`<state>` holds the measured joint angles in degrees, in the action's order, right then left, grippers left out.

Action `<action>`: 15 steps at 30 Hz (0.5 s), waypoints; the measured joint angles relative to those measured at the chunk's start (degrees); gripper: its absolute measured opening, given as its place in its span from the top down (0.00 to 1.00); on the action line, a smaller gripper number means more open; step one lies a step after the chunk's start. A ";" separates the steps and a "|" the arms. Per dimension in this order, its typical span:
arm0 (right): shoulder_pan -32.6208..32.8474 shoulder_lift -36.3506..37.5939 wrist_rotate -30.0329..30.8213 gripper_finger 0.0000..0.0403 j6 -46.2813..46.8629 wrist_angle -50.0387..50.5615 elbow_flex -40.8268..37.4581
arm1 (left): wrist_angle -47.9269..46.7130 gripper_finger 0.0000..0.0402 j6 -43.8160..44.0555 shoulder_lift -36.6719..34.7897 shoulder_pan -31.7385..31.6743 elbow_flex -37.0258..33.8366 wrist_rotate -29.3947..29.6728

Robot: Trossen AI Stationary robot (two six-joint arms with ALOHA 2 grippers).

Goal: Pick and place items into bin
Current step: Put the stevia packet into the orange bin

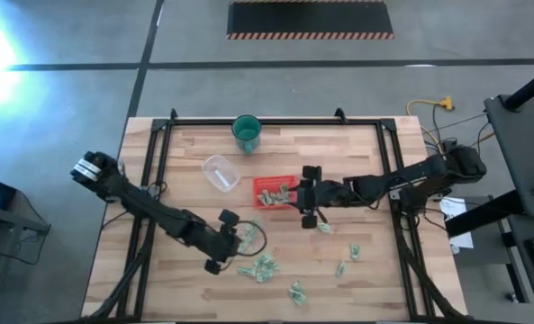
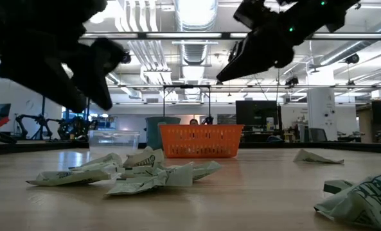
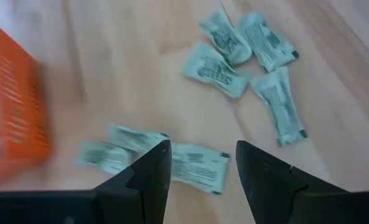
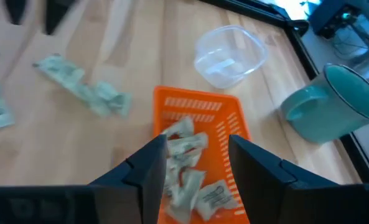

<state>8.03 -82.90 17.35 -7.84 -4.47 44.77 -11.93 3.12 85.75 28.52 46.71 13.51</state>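
orange-red slatted bin (image 4: 200,109), pale-green printed items (image 3: 216,70), teal cup (image 4: 330,106)

High view straight down on whole table (image 1: 194,180); low view level across it; wrist views close, angled down; all share red tray (image 1: 268,185).

- No text, brand or number can be read anywhere in these pictures.
- The pale-green items (image 3: 216,73) carry dark printing on their faces, but the marks are too blurred to make out any letter.
- The items lying in the red tray (image 4: 224,121) show the same dark print, also not readable.
- The floor mat (image 1: 310,19) beyond the table has a striped orange and dark border, a warning pattern only, with no words on it.
- The green cup (image 1: 247,132) and the clear container (image 1: 220,172) show no label.
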 joint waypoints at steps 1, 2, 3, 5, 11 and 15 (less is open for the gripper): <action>0.71 0.65 0.14 0.60 0.34 1.00 0.00 | -0.42 0.59 1.71 0.83 -0.50 0.30 -1.02; 1.30 1.38 0.13 0.61 0.85 1.96 0.00 | -0.94 0.59 3.72 1.54 -1.05 0.52 -1.23; 1.87 2.23 0.10 0.62 1.47 2.71 0.00 | -1.48 0.59 5.55 2.02 -1.68 0.61 -1.46; 2.87 3.90 0.16 0.63 2.34 2.97 0.00 | -2.75 0.59 8.47 2.37 -3.35 0.62 -1.89; 6.03 7.50 0.34 0.66 3.12 3.90 0.00 | -1.65 0.59 11.57 2.41 -7.85 -1.16 -5.06; 7.55 8.60 0.67 0.67 3.12 4.00 0.00 | 1.09 0.59 11.57 2.41 -9.37 -3.30 -8.48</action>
<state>15.58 -74.30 18.02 -4.72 -0.47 44.77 -10.84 14.69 88.16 19.15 43.41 5.03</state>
